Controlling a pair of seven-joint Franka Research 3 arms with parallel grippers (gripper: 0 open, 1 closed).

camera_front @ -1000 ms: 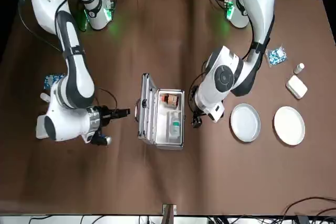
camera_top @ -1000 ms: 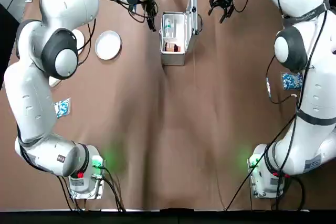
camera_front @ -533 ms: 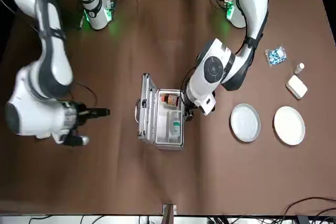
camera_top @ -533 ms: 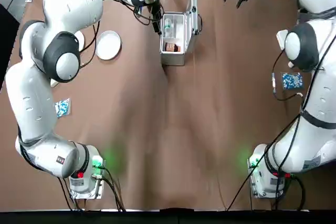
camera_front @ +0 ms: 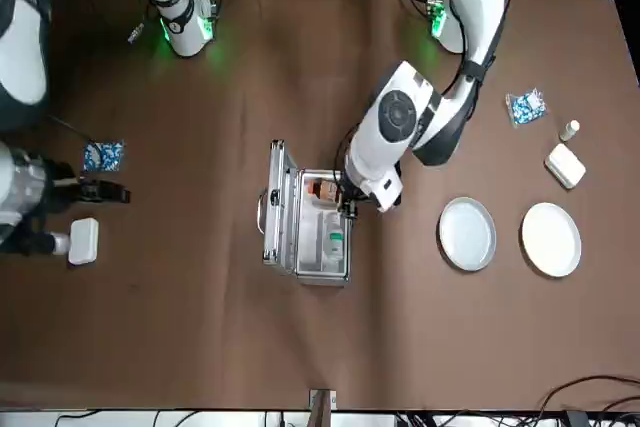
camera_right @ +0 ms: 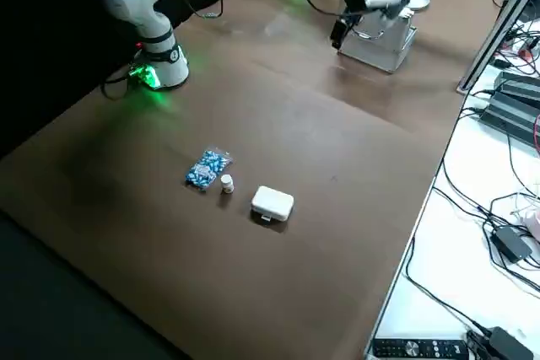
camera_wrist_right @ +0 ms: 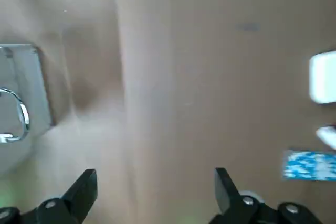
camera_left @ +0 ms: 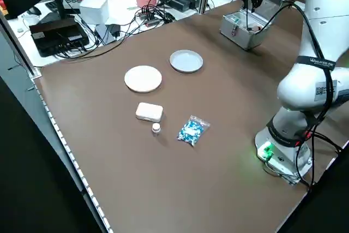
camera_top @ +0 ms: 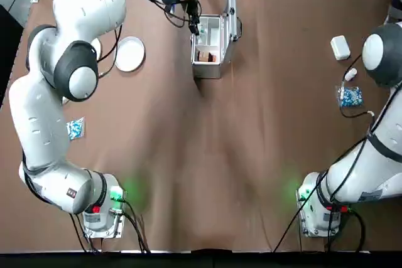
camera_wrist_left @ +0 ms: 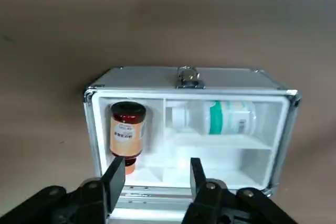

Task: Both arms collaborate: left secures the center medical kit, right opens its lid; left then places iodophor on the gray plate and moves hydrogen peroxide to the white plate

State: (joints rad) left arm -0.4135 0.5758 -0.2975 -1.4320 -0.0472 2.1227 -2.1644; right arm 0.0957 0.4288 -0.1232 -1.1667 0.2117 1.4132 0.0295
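a brown table seen from above, with two white robot arms based at its near edge, the left arm on the left.

nearest on the left side lies a small blue-patterned packet [camera_top: 75, 128], and on the right side, further out, a second blue-patterned packet [camera_top: 350, 96], a tiny white-capped bottle [camera_top: 350, 75] beside it, and a small white box [camera_top: 340, 47] beyond that.

further out on the left is the gray plate [camera_top: 129, 54], round with a raised rim. the white plate [camera_top: 95, 46] sits just beside it toward the table's left edge, mostly hidden under the left arm from above, and plain in the left side view [camera_left: 143, 78]. both plates hold nothing.

near the far edge, at the centre, stands the medical kit [camera_top: 207, 67], a silver-white metal case. its lid [camera_top: 232, 14] is open and stands upright on the kit's right side. inside, the iodophor [camera_wrist_left: 126, 131], a dark brown bottle with an orange label, lies in the compartment nearer the robot. the hydrogen peroxide [camera_wrist_left: 219, 117], a clear bottle with a blue-green band, lies on its side in the compartment beyond.

the left gripper [camera_top: 195, 24] hovers at the kit's left wall, over the open interior. its fingers [camera_wrist_left: 114, 179] are parted and hold nothing.

the right gripper [camera_front: 108, 193] is well apart from the kit, out at the table's far right, close to the small white box. its fingers [camera_wrist_right: 84, 188] are spread wide and empty.
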